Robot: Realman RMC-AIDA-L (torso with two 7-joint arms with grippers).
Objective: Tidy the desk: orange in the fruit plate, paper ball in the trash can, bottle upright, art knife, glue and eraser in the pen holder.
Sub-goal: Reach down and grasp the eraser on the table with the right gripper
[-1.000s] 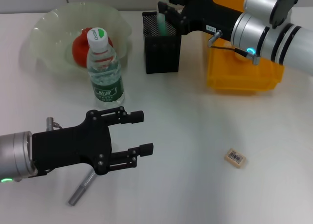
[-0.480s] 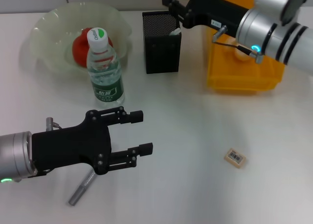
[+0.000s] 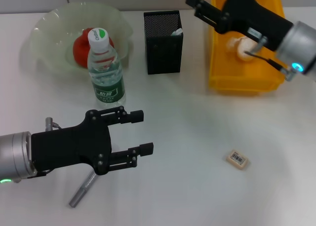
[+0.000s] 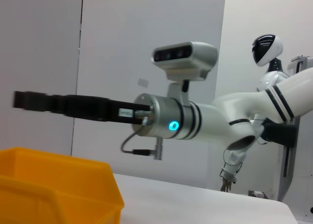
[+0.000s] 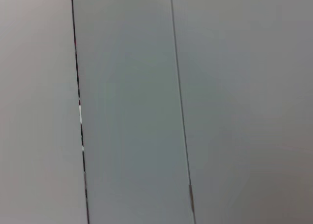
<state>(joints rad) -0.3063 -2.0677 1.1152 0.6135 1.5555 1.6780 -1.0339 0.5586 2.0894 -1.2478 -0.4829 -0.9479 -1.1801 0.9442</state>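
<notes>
Head view: eraser (image 3: 237,159) lies on the table (image 3: 197,117), between both arms, nearer the open, empty left pincer (image 3: 139,132). Right pincer (image 3: 197,3) above the yellow bin (image 3: 242,80), fingers unclear. Left wrist view: right arm, yellow bin and another robot. Right wrist view: blank wall.

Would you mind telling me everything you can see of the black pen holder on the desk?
The pen holder is a square, open-topped box of black mesh, seemingly metal. It stands upright on the white desk, between the fruit plate and the yellow bin, touching neither. A pale object tip shows above its rim at one corner. No gripper touches it.
</notes>
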